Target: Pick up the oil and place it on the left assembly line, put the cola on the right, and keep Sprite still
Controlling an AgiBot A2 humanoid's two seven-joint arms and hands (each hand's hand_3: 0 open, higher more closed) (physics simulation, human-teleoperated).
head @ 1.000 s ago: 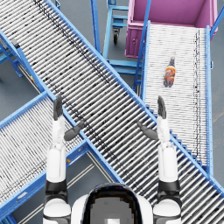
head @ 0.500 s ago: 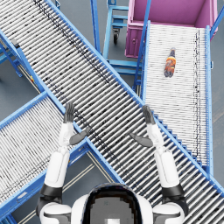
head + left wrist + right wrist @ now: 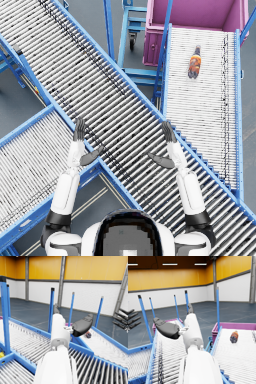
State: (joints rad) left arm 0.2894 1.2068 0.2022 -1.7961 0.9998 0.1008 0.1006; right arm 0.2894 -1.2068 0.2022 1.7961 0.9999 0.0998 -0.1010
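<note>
An orange bottle with a dark cap lies on the right roller line, far ahead of me; the right wrist view shows the same bottle near the purple bin. My left hand hovers over the near edge of the middle diagonal line, fingers spread and empty. Its thumb shows in the left wrist view as the left hand. My right hand hangs over the same line, also spread and empty, seen again as the right hand. No other bottle is in sight.
A wide diagonal roller line crosses the middle with blue side rails. A shorter roller line lies at the left. A purple bin stands at the far end of the right line. Blue posts rise beside the rails.
Both hands have swung inward toward each other and pulled slightly back. The bottle has rolled along the right line toward the purple bin.
</note>
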